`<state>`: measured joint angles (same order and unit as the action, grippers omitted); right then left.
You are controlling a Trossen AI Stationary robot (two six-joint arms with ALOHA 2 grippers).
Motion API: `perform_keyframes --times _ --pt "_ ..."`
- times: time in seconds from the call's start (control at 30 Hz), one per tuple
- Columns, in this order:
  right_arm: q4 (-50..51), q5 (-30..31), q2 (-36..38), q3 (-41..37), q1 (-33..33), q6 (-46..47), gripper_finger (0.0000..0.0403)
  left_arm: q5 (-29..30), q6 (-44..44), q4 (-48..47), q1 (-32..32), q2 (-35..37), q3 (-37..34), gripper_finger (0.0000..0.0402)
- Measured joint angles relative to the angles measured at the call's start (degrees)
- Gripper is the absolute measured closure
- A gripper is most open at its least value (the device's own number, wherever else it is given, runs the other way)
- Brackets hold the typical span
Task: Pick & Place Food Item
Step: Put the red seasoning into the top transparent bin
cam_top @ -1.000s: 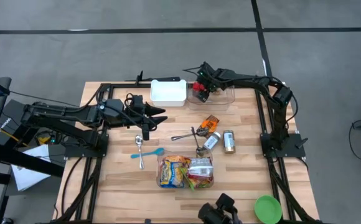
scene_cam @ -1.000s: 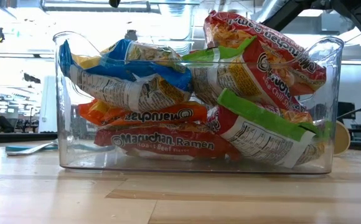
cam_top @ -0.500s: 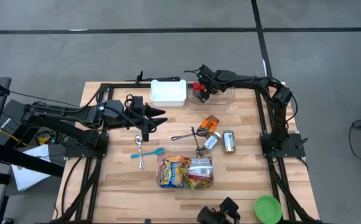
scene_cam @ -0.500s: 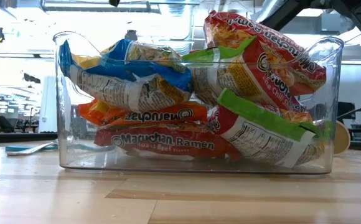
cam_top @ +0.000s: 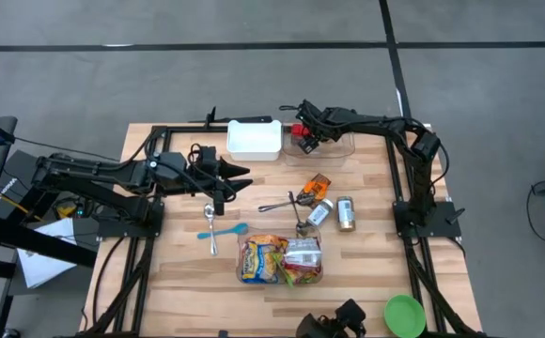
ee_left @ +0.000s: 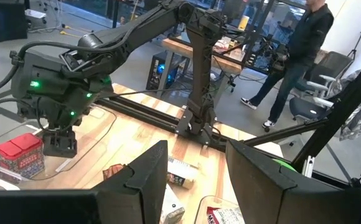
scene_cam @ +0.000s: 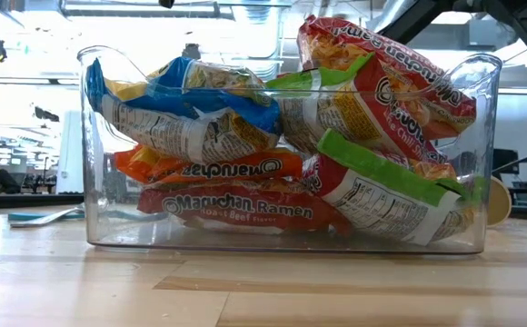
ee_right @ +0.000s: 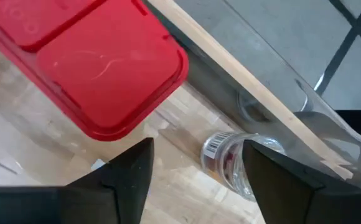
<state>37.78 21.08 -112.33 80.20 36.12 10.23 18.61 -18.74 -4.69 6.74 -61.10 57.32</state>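
A jar with a red lid (ee_right: 99, 62) stands upright at the left end of a clear container (cam_top: 338, 145) at the table's far edge. My right gripper (cam_top: 306, 131) hangs over it, pointing steeply down, fingers open and just beside the jar (ee_left: 22, 155) with nothing between them. Past its fingertips (ee_right: 196, 171) a small clear jar (ee_right: 230, 158) lies on its side. My left gripper (cam_top: 240, 174) is held level above the table's left middle, open (ee_left: 196, 180) and empty.
A white box (cam_top: 254, 139) sits left of the clear container. Mid-table lie an orange packet (cam_top: 319, 185), two crossed metal utensils, two spice jars (cam_top: 346, 213), a spoon (cam_top: 210, 221) and a blue spoon (cam_top: 221, 232). Ramen packs (scene_cam: 245, 173) fill a clear bin (cam_top: 244, 258) near the front edge. A green bowl (cam_top: 404, 314) sits off the front right corner.
My right gripper has turned a little at the wrist while staying over the clear container's left end. The red-lidded jar has stayed where it was.
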Motion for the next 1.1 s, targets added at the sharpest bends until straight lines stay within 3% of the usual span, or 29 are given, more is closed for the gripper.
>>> perform_keyframes --times 0.6,1.1 --pt "-3.1 0.0 0.0 4.0 -0.1 2.3 0.0282 0.0 0.0 0.0 0.6 0.0 0.0 0.0243" --pt "2.0 -3.3 0.0 5.0 -0.9 4.4 0.0314 0.0 0.0 0.0 1.9 0.0 0.0 0.0243"
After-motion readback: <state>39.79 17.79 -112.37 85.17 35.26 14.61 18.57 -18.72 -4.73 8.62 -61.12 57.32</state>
